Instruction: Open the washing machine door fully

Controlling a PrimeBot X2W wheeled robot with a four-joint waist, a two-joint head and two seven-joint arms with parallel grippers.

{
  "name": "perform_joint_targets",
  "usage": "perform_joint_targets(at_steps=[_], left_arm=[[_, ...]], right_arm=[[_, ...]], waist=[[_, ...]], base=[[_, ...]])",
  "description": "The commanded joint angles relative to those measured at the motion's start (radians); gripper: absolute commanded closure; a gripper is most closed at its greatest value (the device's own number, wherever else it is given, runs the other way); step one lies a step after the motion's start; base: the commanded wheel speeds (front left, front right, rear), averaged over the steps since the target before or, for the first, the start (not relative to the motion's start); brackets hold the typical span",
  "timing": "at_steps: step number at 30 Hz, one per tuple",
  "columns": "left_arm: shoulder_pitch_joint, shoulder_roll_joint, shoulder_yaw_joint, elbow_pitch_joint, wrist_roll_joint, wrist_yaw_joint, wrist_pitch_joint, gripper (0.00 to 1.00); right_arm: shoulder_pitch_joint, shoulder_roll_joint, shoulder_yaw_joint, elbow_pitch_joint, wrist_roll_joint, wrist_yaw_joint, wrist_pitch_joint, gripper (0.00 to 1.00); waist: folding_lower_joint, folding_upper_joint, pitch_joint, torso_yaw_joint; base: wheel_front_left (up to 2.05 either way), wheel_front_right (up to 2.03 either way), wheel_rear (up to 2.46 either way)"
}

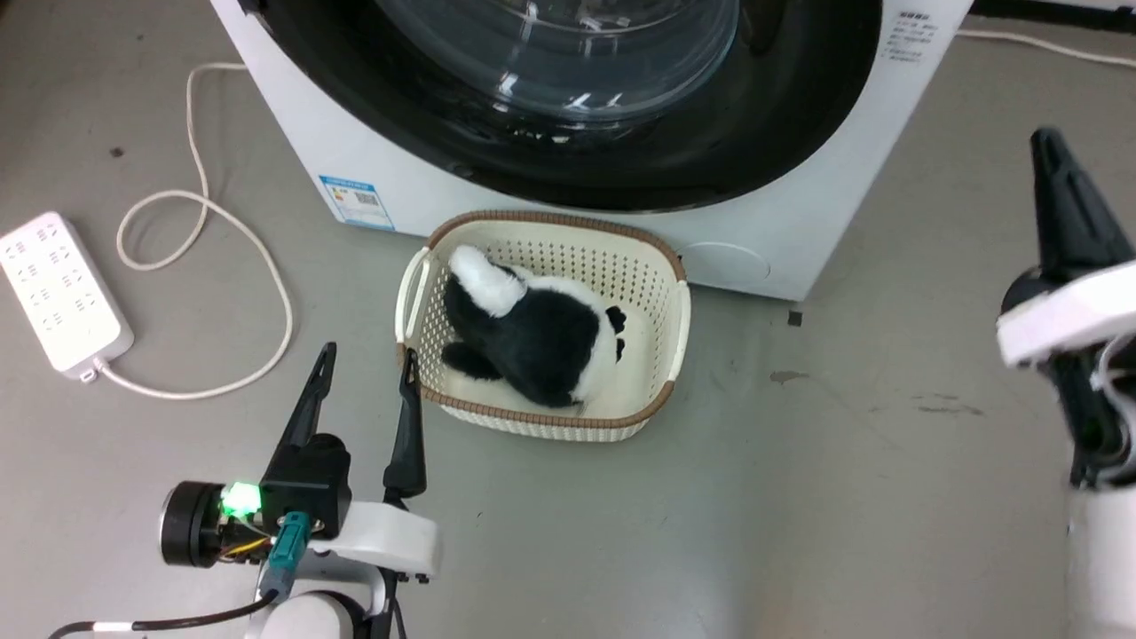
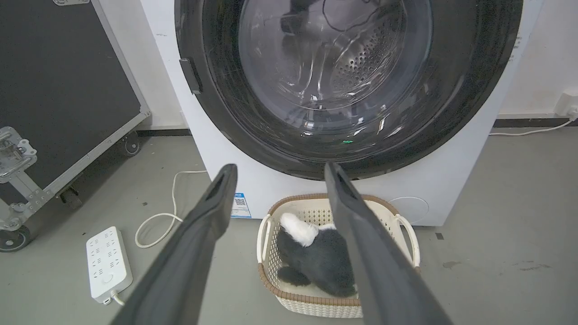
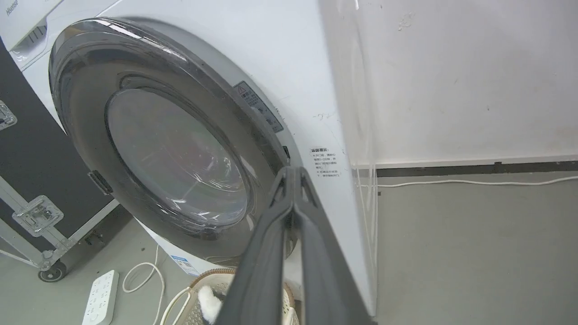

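Observation:
The washing machine door [image 1: 754, 133] is a glossy black disc with a clear glass bowl at its centre, standing ajar, its right edge out from the white washing machine [image 1: 834, 204]. A small dark piece [image 2: 189, 76] sits on the door's [image 2: 474, 90] left rim. My left gripper [image 1: 369, 355] hovers well above the floor, open and holding nothing, pointing at the machine's [image 2: 451, 180] lower front. My right gripper [image 1: 1047, 142] is shut on nothing, out to the right of the machine. In the right wrist view its tips [image 3: 293, 170] point at the door's [image 3: 81, 113] right edge, apart from it.
A cream basket [image 1: 679, 311] holding a black and white plush toy [image 1: 541, 328] stands on the floor just before the machine. A white power strip [image 1: 58, 288] and its looping cable [image 1: 266, 266] lie at the left. A black wheeled flight case [image 2: 58, 90] stands left of the machine.

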Motion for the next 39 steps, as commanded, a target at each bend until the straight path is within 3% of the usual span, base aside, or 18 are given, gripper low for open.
perform_joint_targets(at_steps=[1,20,39], left_arm=[[-0.021,0.006,-0.009,-0.005,-0.003,0.008,-0.010,0.00],[-0.077,0.024,-0.065,-0.008,-0.009,0.050,-0.050,0.00],[-0.130,0.035,-0.125,-0.007,-0.017,0.093,-0.090,0.00]], right_arm=[[-0.046,0.006,-0.013,0.015,0.027,0.001,0.014,1.00],[-0.425,0.037,-0.235,0.346,0.244,0.001,0.368,1.00],[-0.798,0.001,-0.518,0.655,0.245,0.001,0.659,1.00]], waist=[[-0.0001,-0.0001,0.011,0.007],[-0.0001,-0.0001,0.112,0.057],[-0.0001,-0.0001,0.207,0.123]], base=[[0.00,0.00,0.00],[0.00,0.00,0.00],[0.00,0.00,0.00]])
